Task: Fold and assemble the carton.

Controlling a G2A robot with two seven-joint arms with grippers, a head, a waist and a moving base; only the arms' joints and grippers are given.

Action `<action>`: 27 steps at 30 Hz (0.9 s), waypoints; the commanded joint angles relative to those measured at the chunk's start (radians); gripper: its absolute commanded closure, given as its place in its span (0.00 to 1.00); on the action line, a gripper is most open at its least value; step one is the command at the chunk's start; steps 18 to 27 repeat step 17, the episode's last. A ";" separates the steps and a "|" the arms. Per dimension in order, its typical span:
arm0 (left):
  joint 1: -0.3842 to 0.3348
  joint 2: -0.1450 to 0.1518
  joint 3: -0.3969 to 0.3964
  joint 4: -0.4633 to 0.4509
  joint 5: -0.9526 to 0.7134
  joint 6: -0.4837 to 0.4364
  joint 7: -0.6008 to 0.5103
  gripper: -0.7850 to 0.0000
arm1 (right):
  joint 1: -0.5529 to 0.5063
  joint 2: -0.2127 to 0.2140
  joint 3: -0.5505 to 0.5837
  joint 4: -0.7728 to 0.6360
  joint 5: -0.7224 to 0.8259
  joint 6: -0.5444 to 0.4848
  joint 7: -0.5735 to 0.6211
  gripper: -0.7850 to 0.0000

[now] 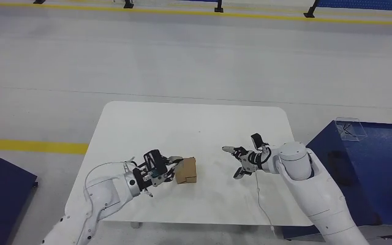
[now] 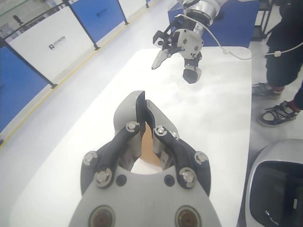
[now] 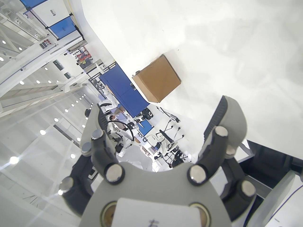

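- White desk [image 1: 196, 128] on a pale floor carries a small brown carton [image 1: 187, 171], which stands near the middle.
- Left pincer [image 1: 173, 164] is at the carton's left side, its fingers pressed together with nothing between them.
- Right pincer [image 1: 231, 162] hangs over the desk to the carton's right, well apart from it, spread wide and holding nothing.
- Blue box [image 1: 349, 159] stands just right of the desk.

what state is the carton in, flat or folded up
Folded up: the carton stands on the table as a closed box with solid faces. No flap hangs open on the sides shown.
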 commanded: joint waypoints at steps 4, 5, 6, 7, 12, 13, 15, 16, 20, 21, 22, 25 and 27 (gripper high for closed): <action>0.025 0.003 -0.015 -0.010 -0.003 0.001 -0.001 0.88 | 0.000 0.000 0.000 0.000 0.000 0.000 0.000 0.00; 0.022 0.002 -0.012 -0.008 -0.003 0.001 -0.001 0.78 | 0.000 0.000 0.000 0.000 0.000 0.000 0.000 0.00; 0.020 0.002 -0.011 -0.008 -0.003 0.001 -0.001 0.69 | 0.000 0.000 0.000 0.000 0.000 0.000 0.000 0.00; 0.020 0.002 -0.011 -0.008 -0.003 0.001 -0.001 0.61 | 0.000 0.000 0.000 0.000 0.000 0.000 0.000 0.00; 0.020 0.002 -0.011 -0.008 -0.003 0.001 -0.001 0.26 | 0.000 0.000 0.000 0.000 0.000 0.000 0.000 0.00; 0.020 0.002 -0.011 -0.008 -0.003 0.001 -0.001 0.22 | 0.000 0.000 0.000 0.000 0.000 0.000 0.000 0.00; 0.020 0.002 -0.011 -0.008 -0.003 0.001 -0.001 0.11 | 0.000 0.000 0.000 0.000 0.000 0.000 0.000 0.00; 0.020 0.002 -0.011 -0.008 -0.003 0.001 -0.001 0.08 | 0.000 0.000 0.000 0.000 0.000 0.000 0.000 0.00; 0.020 0.002 -0.011 -0.008 -0.003 0.001 -0.001 0.05 | 0.000 0.000 0.000 0.000 0.000 0.000 0.000 0.00; 0.020 0.002 -0.011 -0.008 -0.003 0.001 -0.001 0.05 | 0.000 0.000 0.000 0.000 0.000 0.000 0.000 0.00; 0.020 0.002 -0.011 -0.008 -0.003 0.001 -0.001 0.05 | 0.000 0.000 0.000 0.000 0.000 0.000 0.000 0.00; 0.020 0.002 -0.011 -0.008 -0.003 0.001 -0.001 0.05 | 0.000 0.000 0.000 0.000 0.000 0.000 0.000 0.00; 0.020 0.002 -0.011 -0.008 -0.003 0.001 -0.001 0.05 | 0.000 0.000 0.000 0.000 0.000 0.000 0.000 0.00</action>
